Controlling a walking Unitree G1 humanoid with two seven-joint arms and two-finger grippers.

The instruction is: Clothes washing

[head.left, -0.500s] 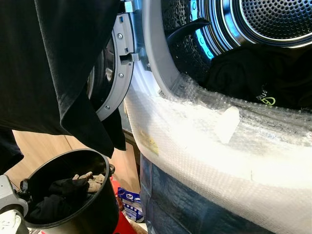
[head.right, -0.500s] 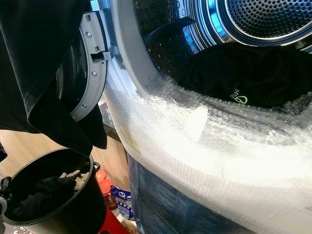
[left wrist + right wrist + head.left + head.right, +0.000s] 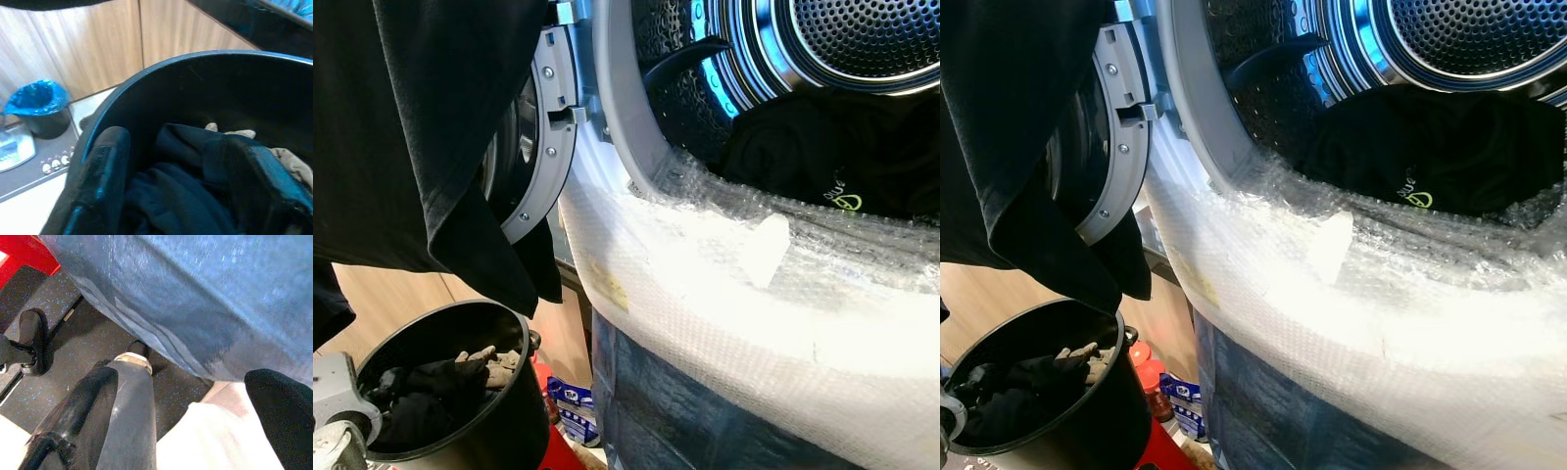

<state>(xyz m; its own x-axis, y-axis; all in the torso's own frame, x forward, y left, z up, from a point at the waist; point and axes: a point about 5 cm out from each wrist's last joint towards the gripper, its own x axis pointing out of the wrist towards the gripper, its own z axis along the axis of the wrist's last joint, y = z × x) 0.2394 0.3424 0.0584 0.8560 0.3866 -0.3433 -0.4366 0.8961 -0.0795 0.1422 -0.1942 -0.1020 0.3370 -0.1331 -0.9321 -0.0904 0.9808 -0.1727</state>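
2 dark loads: drum (image 3: 862,59) clothes (image 3: 822,157), bucket (image 3: 499,421) clothes (image 3: 431,387)

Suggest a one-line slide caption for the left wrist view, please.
Left gripper, fingers open, reaching into the black bucket over dark clothes.

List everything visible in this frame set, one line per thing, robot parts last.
Washing machine drum: one, perforated steel lit blue, open, upper right.
Dark clothes in drum: a black heap, one item with a green logo.
Bubble wrap: one white sheet, over the drum's lower rim.
Machine door: one, grey-framed, swung open left.
Hanging black garment: one, draped at upper left.
Black bucket: one, lower left, holding dark and beige laundry.
Blue-lined bin: one, by the wooden cabinets.
Red bottles: red-capped, count unclear, on the floor beside the bucket.
Left pincer: open, inside the bucket over the laundry.
Right pincer: open, hanging low near the floor.
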